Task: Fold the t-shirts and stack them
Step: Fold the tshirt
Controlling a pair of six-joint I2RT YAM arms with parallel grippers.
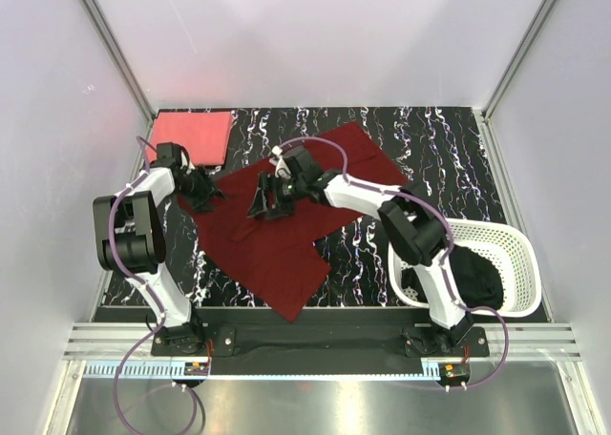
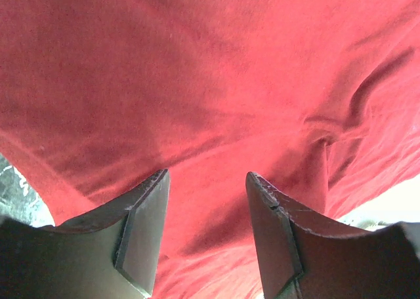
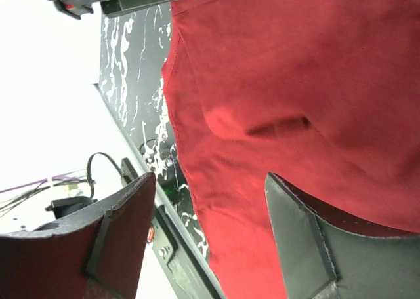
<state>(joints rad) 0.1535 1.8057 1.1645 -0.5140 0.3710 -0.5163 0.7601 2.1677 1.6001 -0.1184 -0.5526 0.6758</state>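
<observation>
A dark maroon t-shirt (image 1: 277, 244) lies spread across the middle of the black marbled table (image 1: 430, 139), with a few wrinkles. My left gripper (image 1: 203, 195) hangs over the shirt's left edge. In the left wrist view it (image 2: 207, 178) stands open just above the maroon cloth (image 2: 197, 82), nothing pinched. My right gripper (image 1: 264, 206) hovers over the shirt's middle. It (image 3: 210, 181) is open too, above the maroon shirt (image 3: 295, 69) near a hem. A coral pink t-shirt (image 1: 191, 136) lies folded at the back left. A black t-shirt (image 1: 474, 275) sits bunched in the basket.
A white lattice basket (image 1: 520, 263) stands at the front right of the table, next to the right arm's base. White walls close in the table at the back and sides. Bare marbled table (image 3: 131, 56) shows beside the shirt's edge.
</observation>
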